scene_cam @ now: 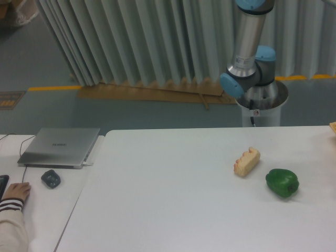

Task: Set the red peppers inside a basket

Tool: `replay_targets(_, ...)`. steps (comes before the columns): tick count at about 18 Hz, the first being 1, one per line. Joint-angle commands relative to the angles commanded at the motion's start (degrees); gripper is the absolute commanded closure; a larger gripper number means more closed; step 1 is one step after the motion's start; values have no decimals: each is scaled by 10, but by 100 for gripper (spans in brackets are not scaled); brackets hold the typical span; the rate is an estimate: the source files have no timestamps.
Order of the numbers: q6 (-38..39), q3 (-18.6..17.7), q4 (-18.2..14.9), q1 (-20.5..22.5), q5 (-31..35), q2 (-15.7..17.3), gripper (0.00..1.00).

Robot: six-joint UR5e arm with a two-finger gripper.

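The red peppers are out of view. Only a small tan corner (333,126) shows at the table's far right edge; I cannot tell if it is the basket. Of the arm I see only the base (261,100) and the upright silver link (247,37) behind the table; the gripper is outside the frame.
A green bell pepper (282,182) lies on the white table (173,199) at the right, with a beige ridged bread-like piece (247,161) just left of it. On the left desk are a closed laptop (59,146), a mouse (50,178) and a person's hand (14,192).
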State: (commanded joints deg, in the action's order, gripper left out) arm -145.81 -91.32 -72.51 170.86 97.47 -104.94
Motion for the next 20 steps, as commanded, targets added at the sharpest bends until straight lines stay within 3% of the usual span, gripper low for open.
replay_targets(2, 0, 0, 0, 0, -1, -1, 18)
replay_targets(3, 1, 0, 0, -1, -1, -1, 2)
replay_targets(7, 11, 0, 0, -4, -4, 0, 0)
replay_targets(11, 15, 1, 0, -3, -54, -3, 0)
replay_targets(15, 53, 4, 1, -7, -64, -8, 0)
replay_targets(20, 112, 10, 0, -19, -132, -11, 0)
